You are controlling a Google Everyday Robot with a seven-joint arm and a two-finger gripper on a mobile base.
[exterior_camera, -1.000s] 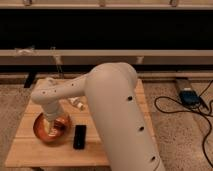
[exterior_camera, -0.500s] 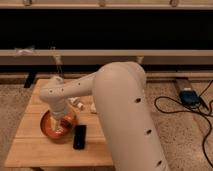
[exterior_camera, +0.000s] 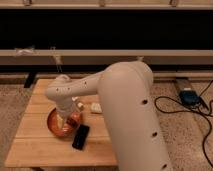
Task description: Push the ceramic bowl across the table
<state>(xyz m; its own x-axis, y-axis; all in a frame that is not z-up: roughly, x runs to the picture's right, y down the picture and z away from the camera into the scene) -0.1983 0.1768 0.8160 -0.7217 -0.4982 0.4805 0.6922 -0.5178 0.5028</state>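
The ceramic bowl (exterior_camera: 59, 127), glossy copper-orange, sits on the left half of the light wooden table (exterior_camera: 35, 145). My big white arm reaches in from the right and bends down over the bowl. My gripper (exterior_camera: 65, 119) points down into the bowl, touching its inside near the right rim. A small black block (exterior_camera: 81, 136) lies right next to the bowl's lower right edge. A small white oblong object (exterior_camera: 96, 107) lies just right of the bowl, partly behind the arm.
A dark wall with pale horizontal rails runs behind the table. A blue box (exterior_camera: 189, 96) and black cables (exterior_camera: 200, 117) lie on the speckled floor at the right. The table's front edge is near the bottom of the view.
My gripper and forearm have moved to the right, and the bowl has slid right with them, closer to the black block.
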